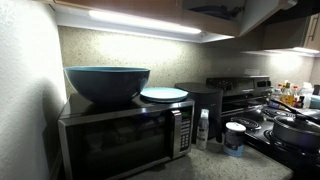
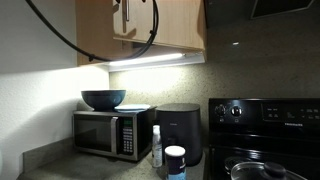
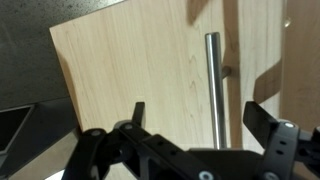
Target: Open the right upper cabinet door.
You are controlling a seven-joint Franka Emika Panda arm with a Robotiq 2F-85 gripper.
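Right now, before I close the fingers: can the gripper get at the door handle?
Likely yes: the open gripper faces the right upper cabinet door, its handle between the fingers, nothing intervening.

In an exterior view, set low at counter height and close to the microwave, facing along the counter toward the stove at the right of the frame. In an exterior view, set farther back and facing the wall squarely, with the cabinets across the top and the bowl at lower left. Shared in both exterior views: microwave, bowl, stove. In the wrist view, pressed very near the cabinet door, tilted and filling the frame, with the gripper along the bottom edge.
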